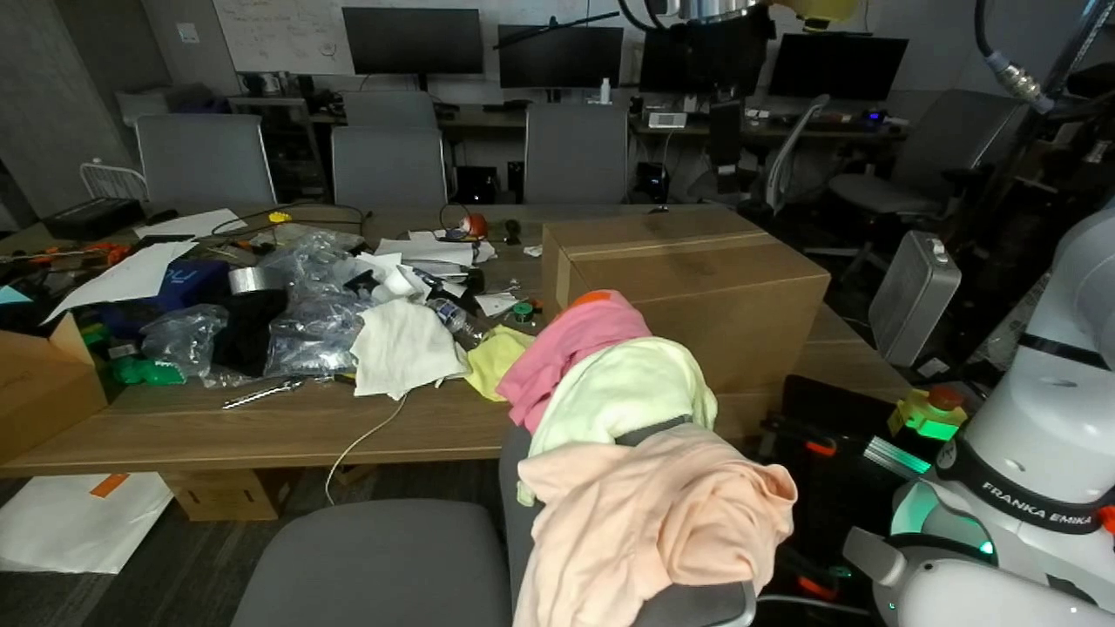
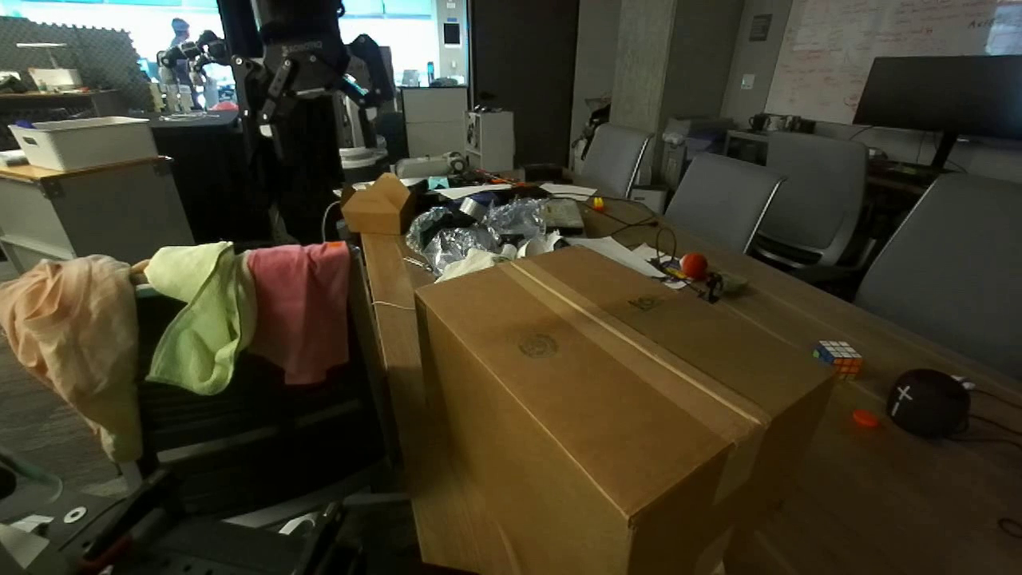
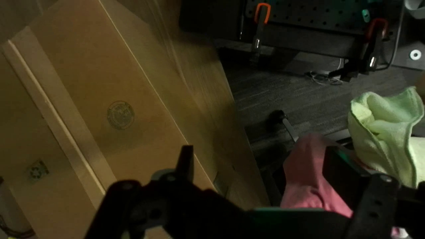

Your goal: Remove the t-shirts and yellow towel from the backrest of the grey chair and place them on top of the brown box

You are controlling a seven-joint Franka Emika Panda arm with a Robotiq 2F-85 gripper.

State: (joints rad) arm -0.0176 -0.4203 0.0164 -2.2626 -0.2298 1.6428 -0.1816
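Exterior views, both of them: what was biggest?

Wood table (image 1: 253, 431), running out past the pic's edge. Next the grey chair (image 1: 383, 557), standing right by it, backrest mostly covered.

Next size down, the brown box (image 2: 591, 399)?

Yep. Stood upright on the table nr the chair, flat top closed.

OK, what was on the backrest?

All 3 task pieces, draped over it. Biggest was the peach T-shirt (image 1: 653, 514), bunched at the end furthest from the table, folds hanging down. Yellow towel (image 1: 618, 383) hung mid, btwn the other 2. Pink T-shirt (image 1: 575, 348) was at the table end, just beside the towel, hanging fairly flat.

Got it. Then?

White cloth (image 1: 405, 348), crumpled on the table.

And the gripper (image 3: 259, 159), wide or narrow?

Wide. Wrist view had its fingers (image 3: 185, 162) well apart, w/ table edge + dark floor (image 3: 272, 96) showing btwn them. In both exterior views it hung up high, apart from the box + the 3 pieces.

Small stuff?

Rubik's cube (image 2: 838, 359) on the table nr the box, on the side away from the chair. Smallest I noted: flat orange disc (image 2: 865, 418), also on the table, nr the cube.
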